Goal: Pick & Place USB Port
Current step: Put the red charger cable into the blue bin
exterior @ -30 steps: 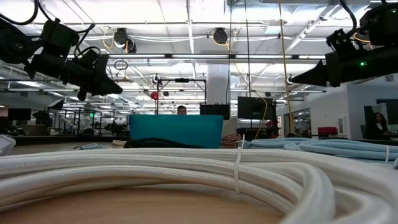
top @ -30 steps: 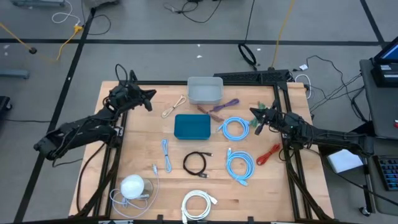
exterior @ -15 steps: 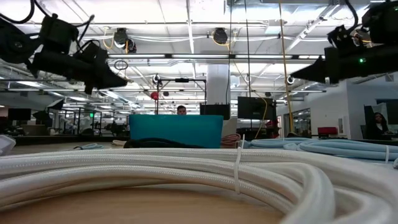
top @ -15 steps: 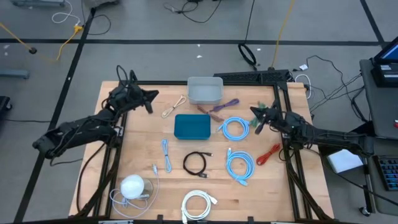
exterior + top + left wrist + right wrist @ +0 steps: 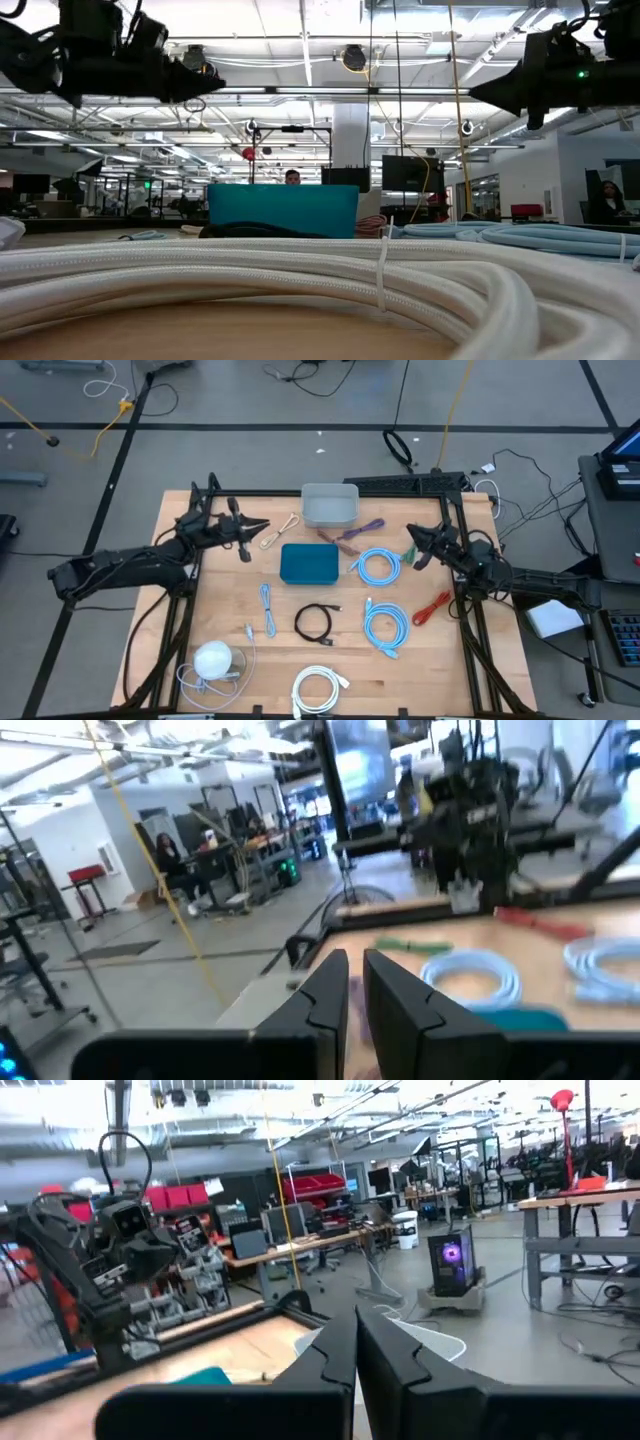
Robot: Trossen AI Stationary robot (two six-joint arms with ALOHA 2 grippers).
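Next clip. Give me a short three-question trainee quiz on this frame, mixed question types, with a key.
1. True or false: the right end effector holds the red cable.
2. Which lies directly beside the grey bin: A) teal box B) white cable coil C) black cable coil?
3. Fill in: the left end effector hangs above the table's ____ edge, near the beige cable.

Key: 1 false, it is shut and empty, hanging above the table; 2 A; 3 far.
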